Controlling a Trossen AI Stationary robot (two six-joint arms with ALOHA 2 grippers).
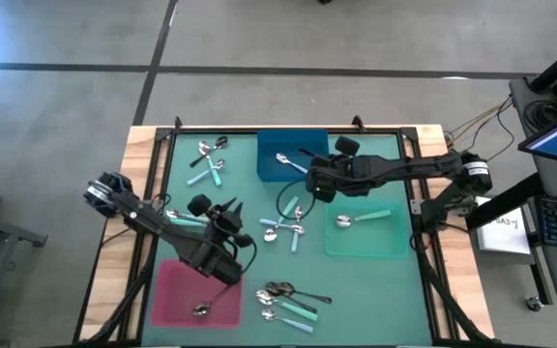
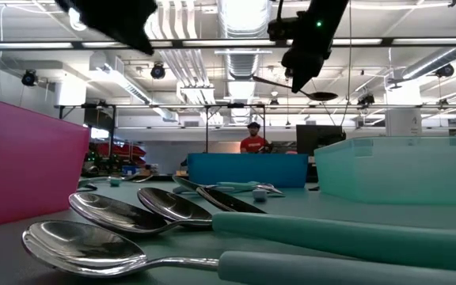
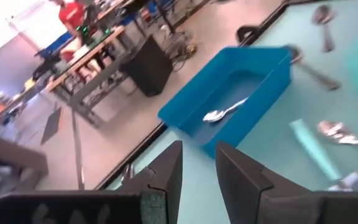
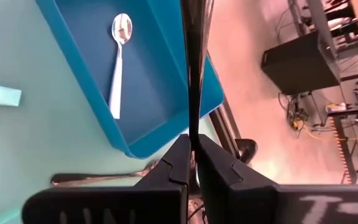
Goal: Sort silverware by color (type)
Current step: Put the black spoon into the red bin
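Note:
My right gripper hovers over the blue tray and is shut on a dark-handled spoon, also visible in the low view. One silver spoon lies in the blue tray. A teal-handled spoon lies in the green tray, and a dark spoon lies in the pink tray. My left gripper is open and empty, above the mat between the pink tray and the middle spoon pile. My right gripper pinches the dark spoon's thin handle between its two fingers. The spoon shows edge-on and runs out ahead of the fingertips. It is lifted clear above the blue tray's edge and lies about level in the low view.
Loose spoons lie in four groups on the teal mat: by the far left, by my left arm, in the middle, and near the front edge. A dark cable ring hangs from my right arm. A person stands in the room behind.

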